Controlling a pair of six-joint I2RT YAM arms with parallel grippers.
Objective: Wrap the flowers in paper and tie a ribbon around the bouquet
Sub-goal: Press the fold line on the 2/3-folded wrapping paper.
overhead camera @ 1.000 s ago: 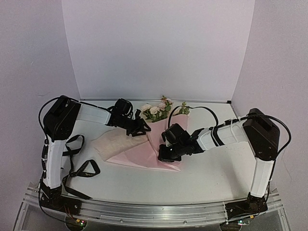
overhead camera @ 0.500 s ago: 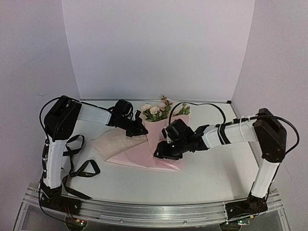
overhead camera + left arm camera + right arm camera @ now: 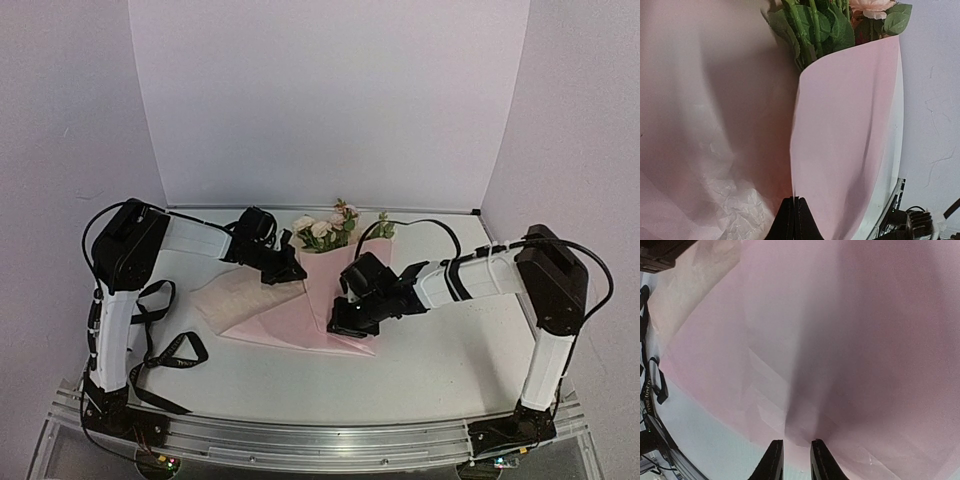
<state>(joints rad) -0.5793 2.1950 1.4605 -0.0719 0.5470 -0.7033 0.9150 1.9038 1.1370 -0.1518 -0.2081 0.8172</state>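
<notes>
While the left hand (image 3: 795,204) clenches the paper (image 3: 845,140), the right hand (image 3: 796,445) hovers slightly parted over it.

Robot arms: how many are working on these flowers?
2. The left arm reaches in from the left, left gripper at the paper's raised fold beside the flowers. The right arm reaches in from the right, right gripper over the paper's near end. No others seem hidden.

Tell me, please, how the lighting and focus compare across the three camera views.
Top external view: even, soft light, sharp throughout, faint violet cast. Left wrist view: the paper is bright on its folded flap and in deep shadow at left; the flowers are crisp. Right wrist view: a dark shadow band crosses the paper, yet its creases show clearly.
</notes>
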